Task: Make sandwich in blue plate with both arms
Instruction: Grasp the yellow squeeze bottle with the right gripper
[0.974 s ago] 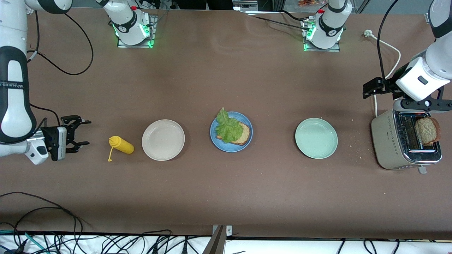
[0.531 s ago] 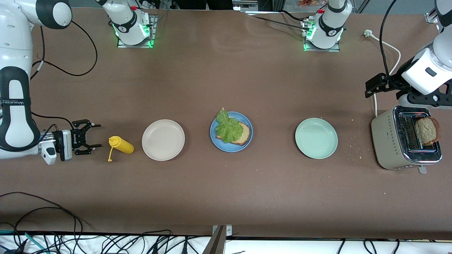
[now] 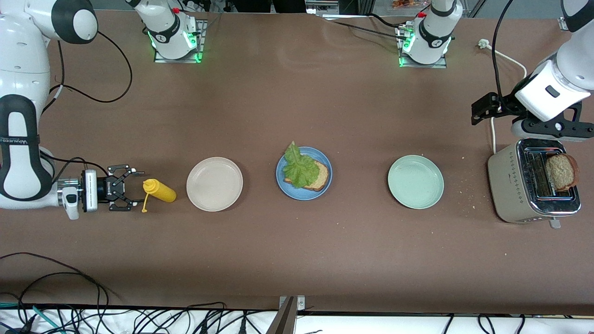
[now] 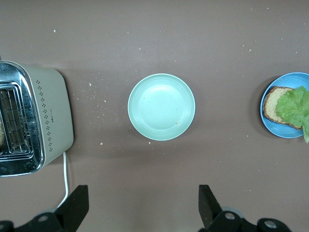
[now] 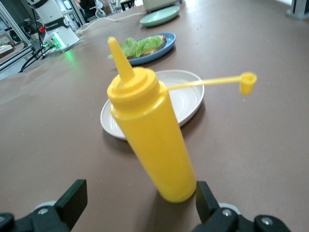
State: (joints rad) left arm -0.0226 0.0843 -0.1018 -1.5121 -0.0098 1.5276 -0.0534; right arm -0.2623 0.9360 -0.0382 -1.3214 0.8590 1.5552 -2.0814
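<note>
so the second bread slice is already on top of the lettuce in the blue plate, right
Not quite: the second bread slice is in the toaster, as the front view shows. In the blue plate the lettuce lies uncovered on one slice.

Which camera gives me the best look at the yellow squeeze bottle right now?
The right wrist view: the yellow squeeze bottle fills it, upright, with its tethered cap hanging open, framed by the open right gripper. The front view shows it small, from above, beside the cream-white plate. The left wrist view misses it.
</note>
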